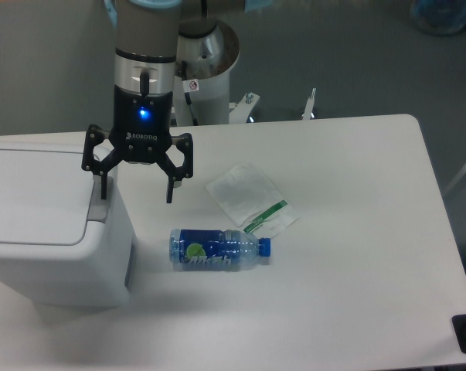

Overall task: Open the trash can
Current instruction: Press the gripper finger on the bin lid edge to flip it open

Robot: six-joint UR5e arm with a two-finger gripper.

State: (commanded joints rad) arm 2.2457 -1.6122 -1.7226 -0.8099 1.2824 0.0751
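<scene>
Two claw [136, 195] fingers spread — seemingly straddling trash can [47, 224] edge.

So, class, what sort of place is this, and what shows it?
Probably a robotics lab or test room: a robot arm's open gripper hangs above a plain white table set with a trash can, a bottle and a packet.

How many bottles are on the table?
1. The blue bottle lies on its side near the middle of the table, right of the trash can and just below the white packet. Nothing seems hidden.
</scene>
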